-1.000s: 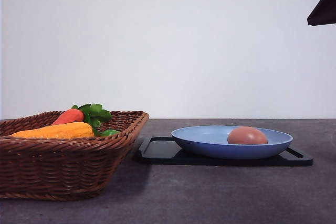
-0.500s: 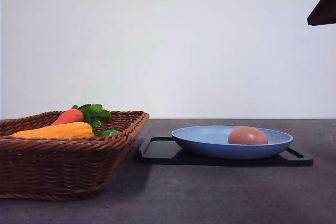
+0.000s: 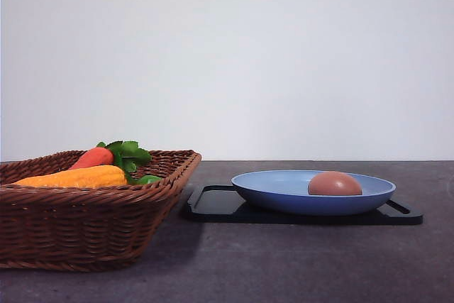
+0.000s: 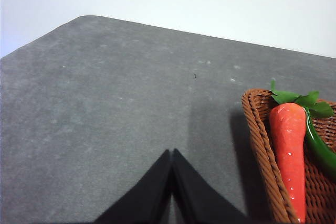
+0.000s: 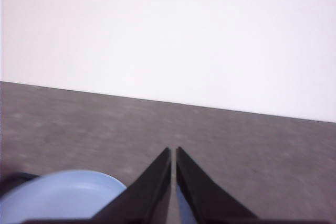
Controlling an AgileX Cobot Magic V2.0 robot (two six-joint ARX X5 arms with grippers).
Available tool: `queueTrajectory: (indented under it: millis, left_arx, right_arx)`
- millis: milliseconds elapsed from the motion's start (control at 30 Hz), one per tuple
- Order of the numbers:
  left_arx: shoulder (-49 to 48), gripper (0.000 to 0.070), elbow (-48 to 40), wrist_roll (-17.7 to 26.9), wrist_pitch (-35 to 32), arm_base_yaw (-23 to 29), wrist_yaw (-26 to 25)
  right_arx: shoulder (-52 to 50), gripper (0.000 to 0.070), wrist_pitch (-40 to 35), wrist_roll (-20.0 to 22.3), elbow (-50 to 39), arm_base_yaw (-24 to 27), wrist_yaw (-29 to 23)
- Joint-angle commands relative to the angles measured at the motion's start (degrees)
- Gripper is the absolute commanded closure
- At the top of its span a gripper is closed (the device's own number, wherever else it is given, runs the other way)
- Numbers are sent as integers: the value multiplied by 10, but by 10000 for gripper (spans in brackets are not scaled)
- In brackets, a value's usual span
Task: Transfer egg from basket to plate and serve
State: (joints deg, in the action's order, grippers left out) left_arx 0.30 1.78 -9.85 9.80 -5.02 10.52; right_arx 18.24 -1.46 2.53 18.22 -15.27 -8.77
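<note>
Gone from the front view's upper right corner is the dark shape seen earlier; egg, plate and basket unchanged. Egg [image 3: 335, 184] lies in the light-blue plate [image 3: 269, 191], right of centre, so the transfer looks done and serving remains. Plate sits on a black tray [image 3: 213, 204], probably so both can be carried together. Wicker basket [image 3: 85, 225] beside the tray holds corn cob [image 3: 71, 177] and carrot [image 3: 93, 157]. Left gripper [image 4: 172, 153] closed, empty, over bare table [image 4: 105, 103] beside the basket. Right gripper [image 5: 173, 150] closed, empty, well above the table, away from the plate. Nothing blocks the tray handles.
</note>
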Motion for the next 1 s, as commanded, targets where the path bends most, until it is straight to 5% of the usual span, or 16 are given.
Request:
queueTrajectory:
  millis: [0, 300, 633, 967]
  left_arx:
    - [-1, 700, -15, -1, 4, 0, -2]
    - [-1, 700, -15, -1, 4, 0, -2]
    - [-1, 700, -15, -1, 4, 0, -2]
    - [-1, 700, -15, -1, 4, 0, -2]
  right_arx:
    - [-16, 700, -5, 13, -18, 22, 7]
    - [-121, 700, -4, -5, -115, 108, 111]
    - [-158, 700, 31, -10, -164, 162, 133]
    - [-161, 700, 117, -35, -176, 165, 133]
